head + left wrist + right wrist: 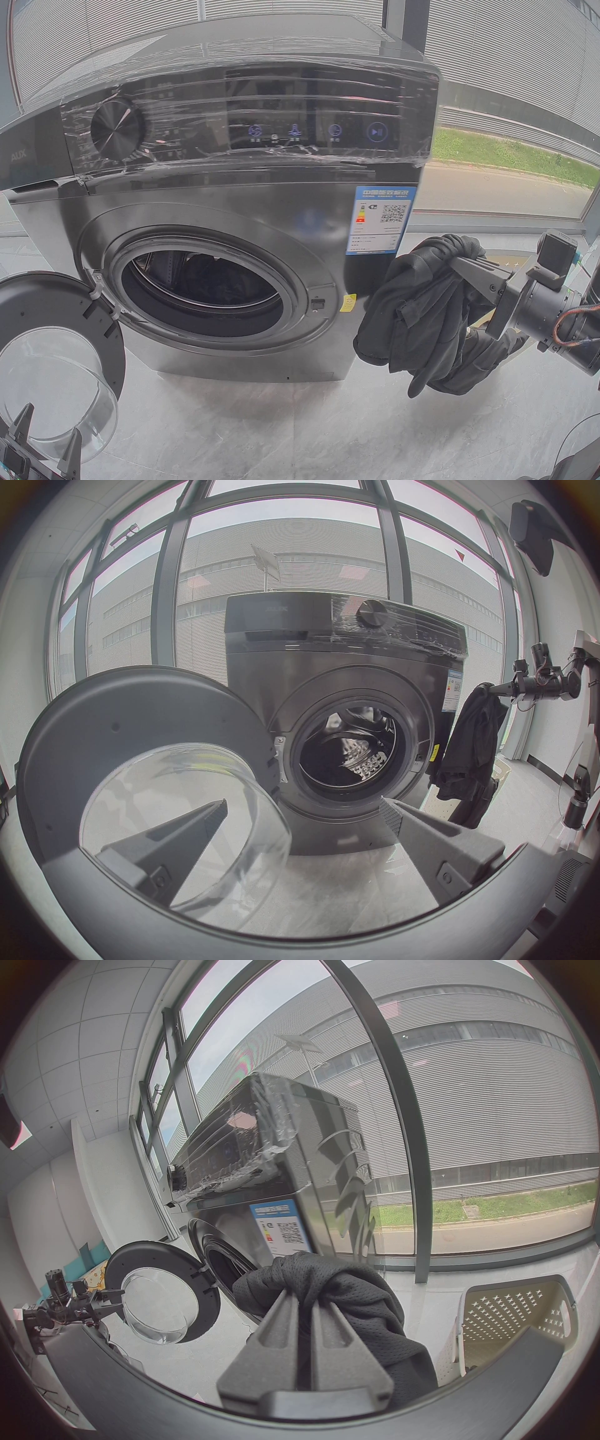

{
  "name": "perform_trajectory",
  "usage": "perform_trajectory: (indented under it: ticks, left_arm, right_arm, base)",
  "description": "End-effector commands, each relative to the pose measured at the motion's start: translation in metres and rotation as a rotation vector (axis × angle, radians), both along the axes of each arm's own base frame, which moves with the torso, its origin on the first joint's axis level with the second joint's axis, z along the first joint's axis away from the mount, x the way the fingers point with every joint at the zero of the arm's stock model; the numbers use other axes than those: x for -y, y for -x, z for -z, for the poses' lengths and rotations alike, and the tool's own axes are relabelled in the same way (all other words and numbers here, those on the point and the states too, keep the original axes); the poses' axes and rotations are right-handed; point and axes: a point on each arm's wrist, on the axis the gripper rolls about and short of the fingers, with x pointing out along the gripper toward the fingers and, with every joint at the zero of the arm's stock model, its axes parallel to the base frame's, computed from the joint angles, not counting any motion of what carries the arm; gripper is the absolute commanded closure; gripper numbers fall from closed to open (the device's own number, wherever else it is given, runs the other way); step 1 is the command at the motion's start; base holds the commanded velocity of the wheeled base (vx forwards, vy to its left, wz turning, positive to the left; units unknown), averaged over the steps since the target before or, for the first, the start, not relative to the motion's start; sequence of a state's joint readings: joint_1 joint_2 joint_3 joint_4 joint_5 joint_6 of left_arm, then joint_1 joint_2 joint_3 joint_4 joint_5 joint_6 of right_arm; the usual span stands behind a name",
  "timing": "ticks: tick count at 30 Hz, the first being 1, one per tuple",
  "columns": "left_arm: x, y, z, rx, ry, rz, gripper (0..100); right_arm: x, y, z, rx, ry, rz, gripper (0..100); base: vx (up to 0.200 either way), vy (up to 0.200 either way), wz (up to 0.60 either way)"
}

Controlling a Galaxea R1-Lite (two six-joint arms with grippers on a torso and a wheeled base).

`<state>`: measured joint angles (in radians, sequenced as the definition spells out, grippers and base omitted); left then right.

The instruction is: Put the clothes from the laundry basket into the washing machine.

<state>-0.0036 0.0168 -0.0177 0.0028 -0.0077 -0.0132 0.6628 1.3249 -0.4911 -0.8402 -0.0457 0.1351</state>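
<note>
A dark grey washing machine (250,187) stands in front of me with its round door (56,337) swung open to the left. The drum opening (203,290) is dark, with dark fabric inside. My right gripper (459,262) is shut on a black garment (419,312), which hangs in the air to the right of the machine's front. In the right wrist view the garment (350,1297) bunches around the closed fingers (281,1341). My left gripper (47,431) is open and low, beside the open door. The cream laundry basket (512,1322) stands on the floor by the window.
A pale tiled floor (281,425) stretches in front of the machine. Large windows (512,94) run behind and to the right. The open door's glass bowl (187,830) juts out close to the left gripper.
</note>
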Motion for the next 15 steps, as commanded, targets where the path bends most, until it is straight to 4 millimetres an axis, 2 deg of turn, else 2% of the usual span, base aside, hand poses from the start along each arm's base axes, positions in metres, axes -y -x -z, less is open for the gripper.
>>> perform_trajectory:
  ticks: [1,5,15]
  left_arm:
    - [0.0,-0.0001,0.0053,-0.003,0.001,-0.001,0]
    - [0.0,-0.0001,0.0053,-0.003,0.002,-0.002,0]
    - [0.0,-0.0001,0.0053,-0.003,0.001,-0.002,0]
  right_arm:
    - [-0.0003,0.0001,0.0001,0.0,0.0,-0.001,100]
    - [-0.0005,0.0003,0.0001,0.0,0.0,-0.003,100]
    - [-0.0005,0.0004,0.0005,-0.001,0.001,-0.003,100]
  base:
    - [0.0,0.2,0.0]
    - [0.0,0.2,0.0]
    - [0.0,0.0,0.0]
